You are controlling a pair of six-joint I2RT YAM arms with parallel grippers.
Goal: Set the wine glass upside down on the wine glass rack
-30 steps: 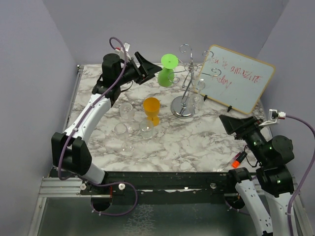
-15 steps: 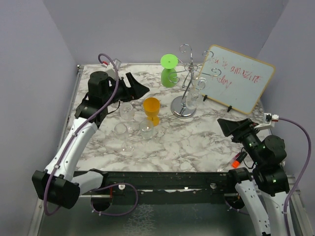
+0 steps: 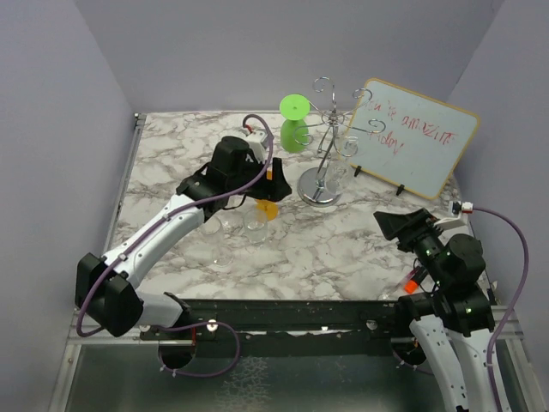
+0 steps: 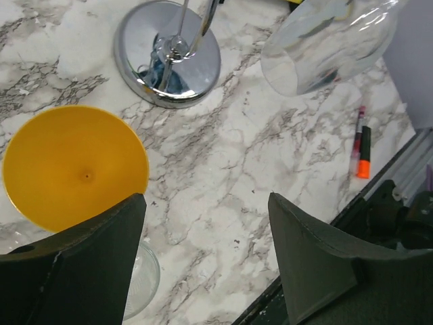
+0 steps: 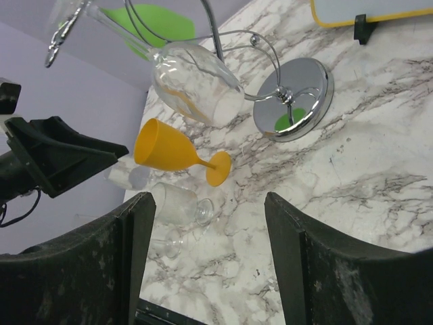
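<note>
The chrome wine glass rack [image 3: 324, 142] stands at the back centre, its round base [image 4: 169, 57] on the marble. A green wine glass [image 3: 294, 127] hangs upside down on its left arm, and a clear glass [image 5: 196, 84] hangs from another arm. My left gripper [image 3: 262, 190] is open and empty, hovering over an upright orange wine glass [image 4: 74, 166], whose rim lies beside my left finger. My right gripper [image 3: 390, 223] is open and empty at the front right, pointing toward the rack. The orange glass [image 5: 166, 152] also shows in the right wrist view.
Several clear glasses [image 3: 253, 225] stand on the table in front of the orange one; one rim [image 4: 139, 284] shows under my left finger. A whiteboard with red writing [image 3: 412, 142] leans at the back right. An orange-capped marker [image 3: 416, 276] lies near the front right edge.
My left gripper drew back from the green glass, which stays hanging on the rack, then swung right and forward to hover over the orange glass. The right arm shifted slightly left.
</note>
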